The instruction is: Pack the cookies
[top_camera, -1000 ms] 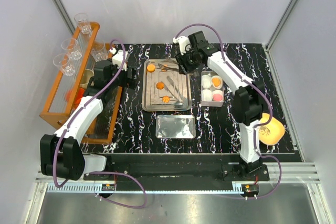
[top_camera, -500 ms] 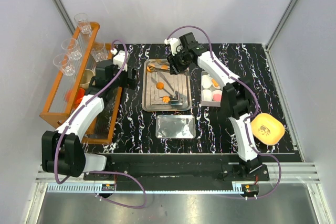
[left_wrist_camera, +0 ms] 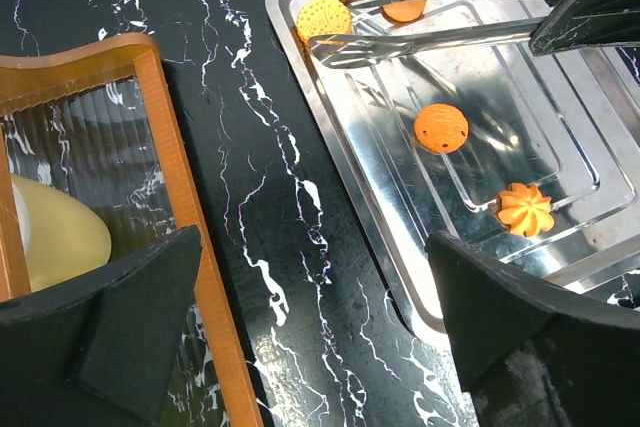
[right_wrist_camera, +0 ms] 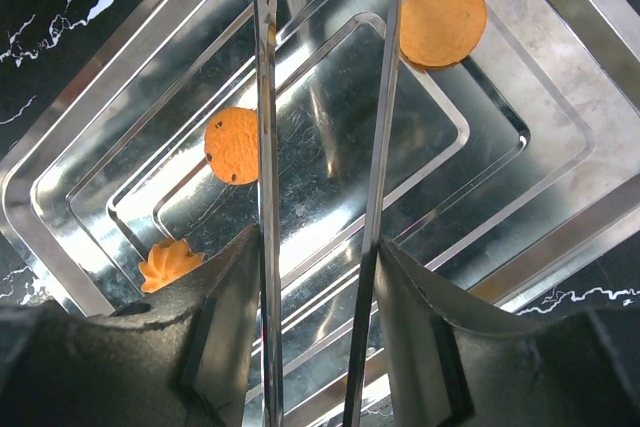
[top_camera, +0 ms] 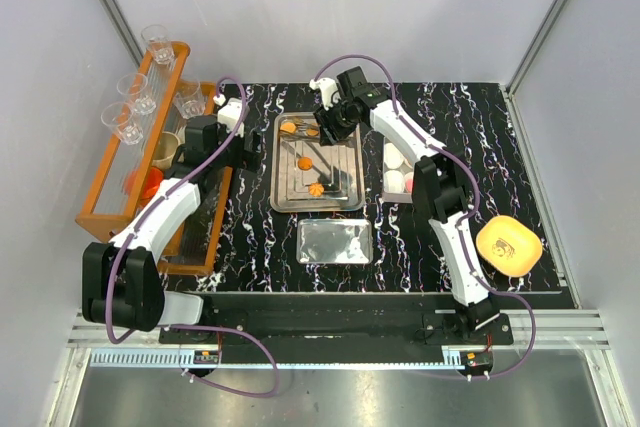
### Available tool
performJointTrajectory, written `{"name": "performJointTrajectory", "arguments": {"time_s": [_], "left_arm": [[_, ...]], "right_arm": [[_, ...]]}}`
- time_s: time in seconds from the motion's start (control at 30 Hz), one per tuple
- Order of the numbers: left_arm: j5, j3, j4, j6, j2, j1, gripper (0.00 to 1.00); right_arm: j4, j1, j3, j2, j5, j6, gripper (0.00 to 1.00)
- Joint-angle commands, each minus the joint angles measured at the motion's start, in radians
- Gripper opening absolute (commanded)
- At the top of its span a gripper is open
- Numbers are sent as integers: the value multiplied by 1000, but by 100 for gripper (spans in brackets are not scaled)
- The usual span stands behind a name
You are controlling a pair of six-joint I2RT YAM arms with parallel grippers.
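Four cookies (left_wrist_camera: 441, 127) lie loose in the steel tray (left_wrist_camera: 510, 97) at mid-worktop, waiting to be packed. Your left jaws hang wide open and empty over the black worktop (left_wrist_camera: 250, 247), between the wooden rack (left_wrist_camera: 175, 177) and the tray. Swing them right carelessly and they could knock the tray's rim and scatter the biscuits.

Your right jaws are clamped on the handles of the tongs (left_wrist_camera: 430, 42). The tong tips gape over the tray's far-left corner, where an orange cookie and a paler one lie side by side. Close off-centre and a flat biscuit may skid on the slick steel, or you may pinch both at once. The tongs might also twist in the grip.

The right arm covers the right part of the box of paper cups (top_camera: 393, 172) further right, so you cannot see every cup in full. The tong tips run off the top of the right wrist view.
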Motion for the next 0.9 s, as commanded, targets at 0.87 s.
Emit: {"name": "performJointTrajectory", "arguments": {"time_s": [0.87], "left_arm": [[-27, 18, 30, 19, 17, -4, 99]], "right_arm": [[3, 12, 122, 78, -20, -15, 47]]}}
